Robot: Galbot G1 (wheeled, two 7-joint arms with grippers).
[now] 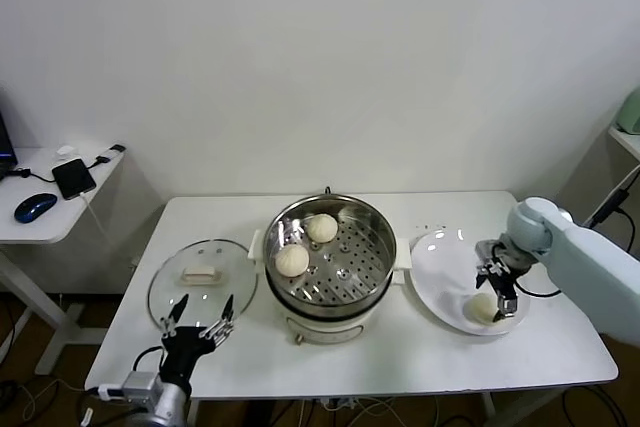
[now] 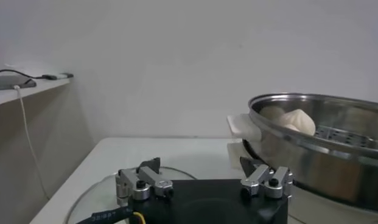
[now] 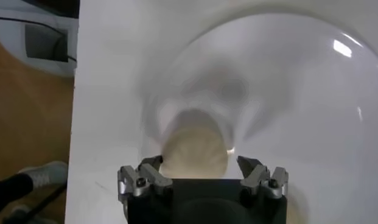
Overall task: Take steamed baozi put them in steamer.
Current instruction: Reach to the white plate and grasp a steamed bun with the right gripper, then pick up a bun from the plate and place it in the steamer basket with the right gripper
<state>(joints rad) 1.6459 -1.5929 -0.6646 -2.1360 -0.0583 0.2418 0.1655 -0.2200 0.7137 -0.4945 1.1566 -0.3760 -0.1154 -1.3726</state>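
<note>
Nearest the head camera, the left hand (image 1: 200, 322) hovers well above the front edge of the white desk (image 1: 330, 357), its fingers spread wide and holding nothing. Just beyond it lies a round glass lid (image 1: 203, 275), flat on the desk. To that hand's right stands the steamer (image 1: 328, 259), a shiny steel pot on a cream base with side handles; two steamed baozi (image 1: 321, 228) rest on its perforated tray, toward the side nearer the left hand.

On the far side of the steamer, the right hand (image 1: 499, 297) is down over a white plate (image 1: 440, 267). Its fingers are parted and straddle a third baozi (image 1: 483, 308) lying on the plate directly below it. In the right wrist view the bun (image 3: 195, 152) sits between the two fingertips (image 3: 142, 178); whether they touch it cannot be told.
</note>
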